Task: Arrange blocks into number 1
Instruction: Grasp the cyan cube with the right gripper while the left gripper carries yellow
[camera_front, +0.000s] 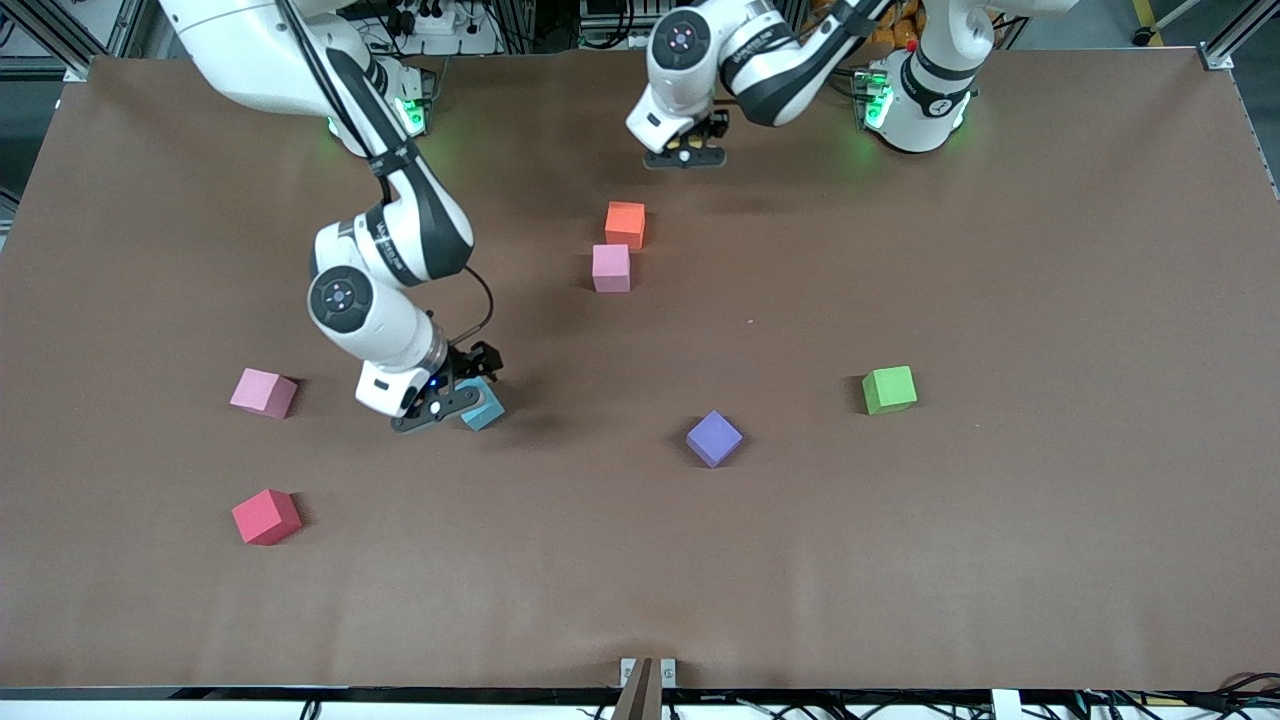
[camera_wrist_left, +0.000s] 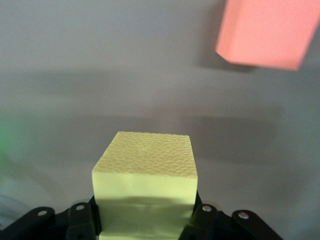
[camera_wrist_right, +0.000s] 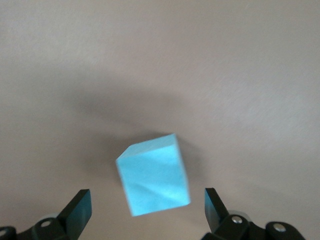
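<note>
Red block (camera_front: 266, 516), yellow block (camera_wrist_left: 146, 182) half-hidden

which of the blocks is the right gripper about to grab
The light blue block: it alone sits between the right gripper's open fingers. The second pink block and red block lie apart from it.

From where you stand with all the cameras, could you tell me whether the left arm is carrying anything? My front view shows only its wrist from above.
Observer: Yes. In the left wrist view, the left gripper has its jaws shut on a yellow block, up in the air near the orange block.
Operator: Thank you. Has the right arm gripped the light blue block?
Observer: Not yet. In the right wrist view, the right gripper has its jaws open on either side of the light blue block, touching neither face.
</note>
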